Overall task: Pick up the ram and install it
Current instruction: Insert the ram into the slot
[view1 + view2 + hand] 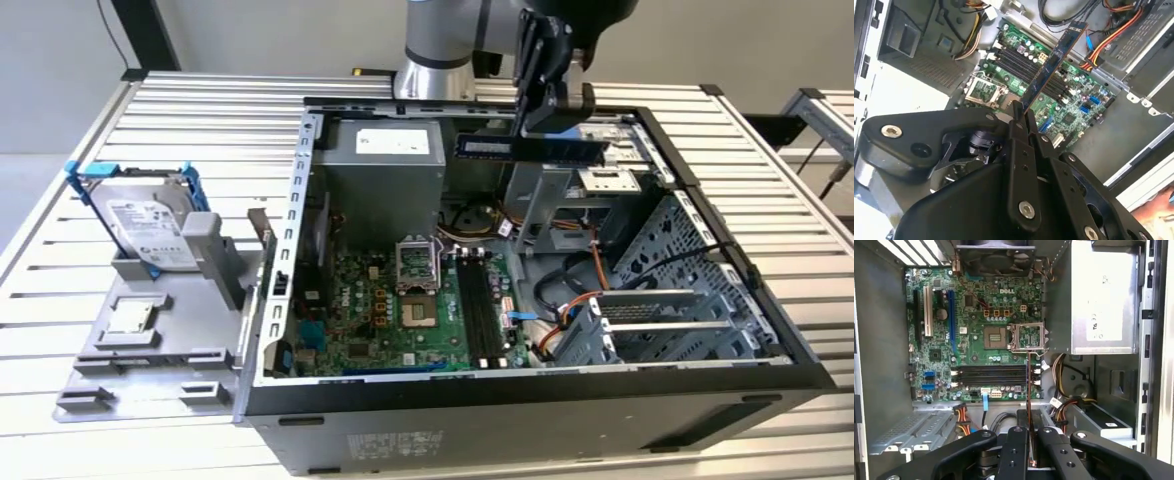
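Black fingers [1016, 131] pinch the ram [587, 151] by one long edge, holding it level in the air. The gripper [545, 128] hangs downward from the arm [441, 50], above the open case [694, 385] and well clear of the motherboard [380, 310].

Robotics lab (slatted metal table [200, 100], opened PC [534, 425])

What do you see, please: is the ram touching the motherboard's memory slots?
Apart. The exterior view shows the ram held by the gripper near the case's rim, clear of the slots.
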Robot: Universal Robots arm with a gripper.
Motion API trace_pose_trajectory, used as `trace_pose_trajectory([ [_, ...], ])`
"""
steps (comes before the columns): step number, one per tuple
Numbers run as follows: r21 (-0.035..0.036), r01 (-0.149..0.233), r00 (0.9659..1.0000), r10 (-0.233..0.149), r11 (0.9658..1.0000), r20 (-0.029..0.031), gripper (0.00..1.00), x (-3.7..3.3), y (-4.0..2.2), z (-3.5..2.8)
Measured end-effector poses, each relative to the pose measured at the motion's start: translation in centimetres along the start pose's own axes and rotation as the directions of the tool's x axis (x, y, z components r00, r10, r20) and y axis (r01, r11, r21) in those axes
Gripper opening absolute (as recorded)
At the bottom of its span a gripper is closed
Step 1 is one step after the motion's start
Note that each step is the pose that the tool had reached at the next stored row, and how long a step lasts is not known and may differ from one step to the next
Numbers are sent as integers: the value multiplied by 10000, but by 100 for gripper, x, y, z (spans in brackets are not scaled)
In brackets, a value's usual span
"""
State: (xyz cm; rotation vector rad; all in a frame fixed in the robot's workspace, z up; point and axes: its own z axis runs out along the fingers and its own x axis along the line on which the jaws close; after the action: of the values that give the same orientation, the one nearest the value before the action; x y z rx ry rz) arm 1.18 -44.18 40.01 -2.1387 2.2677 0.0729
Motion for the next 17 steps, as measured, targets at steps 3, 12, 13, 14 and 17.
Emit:
trace_pose_trajectory([
  [3,23,-476,9989,476,9989,9,0,0,0,0],
  [12,94,-1987,9801,1986,9800,45,0,0,0,0],
  [13,106,-2237,9747,2236,9746,52,0,0,0,0],
  [14,115,-2450,9695,2449,9695,58,0,0,0,0],
  [17,137,-2928,9562,2927,9561,73,0,0,0,0],
])
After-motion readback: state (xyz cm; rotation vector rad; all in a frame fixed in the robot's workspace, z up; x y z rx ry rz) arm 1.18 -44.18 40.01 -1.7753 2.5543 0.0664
